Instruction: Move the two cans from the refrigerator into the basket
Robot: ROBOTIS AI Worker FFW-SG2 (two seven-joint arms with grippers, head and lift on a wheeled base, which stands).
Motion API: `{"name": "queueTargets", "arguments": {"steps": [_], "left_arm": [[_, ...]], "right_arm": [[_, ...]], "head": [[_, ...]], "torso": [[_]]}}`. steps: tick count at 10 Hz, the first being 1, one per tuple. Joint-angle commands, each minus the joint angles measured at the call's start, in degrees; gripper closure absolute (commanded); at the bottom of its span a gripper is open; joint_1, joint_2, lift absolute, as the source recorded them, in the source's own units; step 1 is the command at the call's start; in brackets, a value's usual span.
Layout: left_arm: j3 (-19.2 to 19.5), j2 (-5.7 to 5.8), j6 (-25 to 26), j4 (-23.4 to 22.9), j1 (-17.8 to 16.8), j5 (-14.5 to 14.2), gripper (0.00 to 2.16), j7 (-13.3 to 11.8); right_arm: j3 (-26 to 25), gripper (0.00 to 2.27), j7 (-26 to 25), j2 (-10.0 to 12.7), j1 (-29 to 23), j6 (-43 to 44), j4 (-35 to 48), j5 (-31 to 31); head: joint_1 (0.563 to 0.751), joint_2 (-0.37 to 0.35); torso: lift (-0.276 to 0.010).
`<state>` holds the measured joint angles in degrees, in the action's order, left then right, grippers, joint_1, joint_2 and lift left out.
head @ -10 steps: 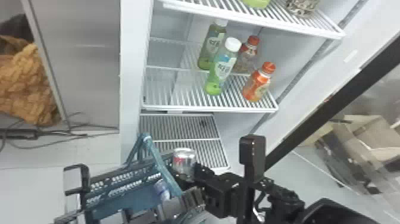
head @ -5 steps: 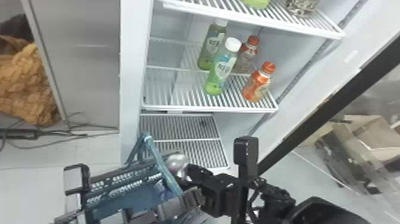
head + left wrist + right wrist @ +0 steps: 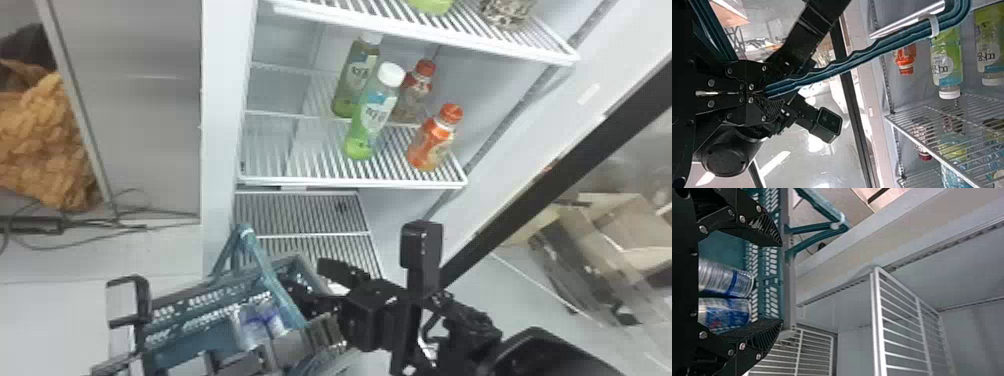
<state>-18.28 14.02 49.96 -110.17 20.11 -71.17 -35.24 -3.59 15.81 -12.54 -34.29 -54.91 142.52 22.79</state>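
Fingers closed, your left tool (image 3: 766, 93) clamps the handle (image 3: 828, 74) of the basket (image 3: 788, 282). The two cans (image 3: 727, 280) sit inside, just left of your right tool (image 3: 781, 282), spread wide and empty; the can held a second ago is down, likely completing the transfer.

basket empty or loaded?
Loaded: two cans sit side by side inside the basket, seen in the head and right wrist views.

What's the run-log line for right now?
cans: both in basket | right gripper: open, at basket | left gripper: shut on basket handle
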Motion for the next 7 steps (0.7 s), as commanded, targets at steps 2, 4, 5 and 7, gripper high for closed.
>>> {"name": "queueTargets", "arguments": {"steps": [2,4,5,7], "left_arm": [[-0.11,0.05,-0.04,0.00,0.00,-0.01,1.20,0.00],[-0.11,-0.04,-0.04,0.00,0.00,0.11,1.20,0.00],[-0.11,-0.04,-0.04,0.00,0.00,-0.01,1.20,0.00],[-0.11,-0.04,-0.04,0.00,0.00,0.11,1.20,0.00]], "right_arm": [[-0.75,0.39,0.01,0.23,-1.56,4.57,1.41,-0.97],[-1.33,0.42,-0.17,0.50,-3.67,10.62,4.36,-2.79],[-1.33,0.43,-0.61,0.59,-4.52,13.99,4.64,-2.57],[-1.21,0.43,-2.63,0.67,-6.77,23.27,4.92,-1.65]], "head": [[0.695,-0.350],[0.695,-0.350],[0.695,-0.350],[0.695,-0.350]], "torso": [[-0.276],[-0.276],[-0.276],[-0.276]]}}
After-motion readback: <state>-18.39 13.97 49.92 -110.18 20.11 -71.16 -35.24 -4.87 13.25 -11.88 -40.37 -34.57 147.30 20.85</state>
